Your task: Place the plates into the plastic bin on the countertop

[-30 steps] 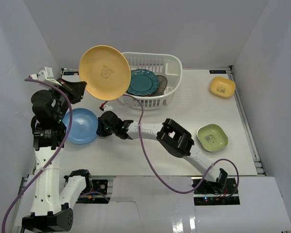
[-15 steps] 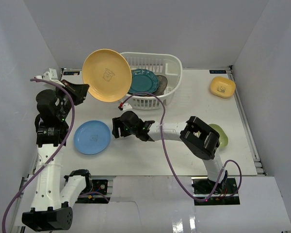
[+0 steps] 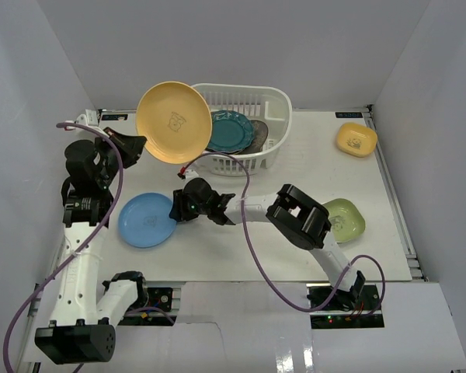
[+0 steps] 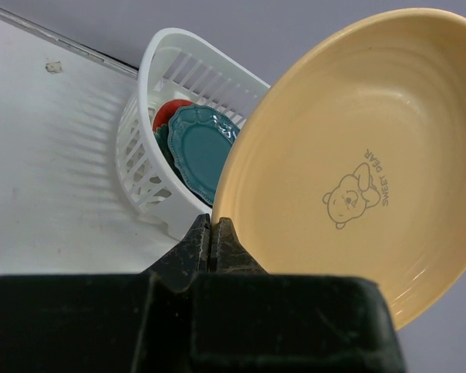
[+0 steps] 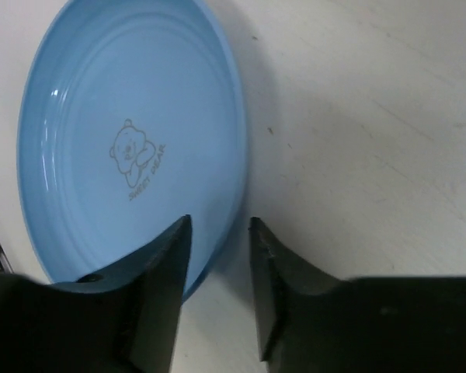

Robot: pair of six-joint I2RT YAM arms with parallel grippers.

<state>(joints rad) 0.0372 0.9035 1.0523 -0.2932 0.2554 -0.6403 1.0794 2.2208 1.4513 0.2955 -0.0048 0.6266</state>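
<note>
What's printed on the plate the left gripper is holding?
Plain yellow plate with a small bear outline and SWEET BEAR lettering; clearest in left wrist view.

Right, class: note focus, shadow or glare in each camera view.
Top external: even light, all sharp. Left wrist: left pincer a dark blur, yellow plate crisp, plastic bin throws striped shadows. Right wrist: right pincer soft-edged, faint highlight on blue plate.
</note>
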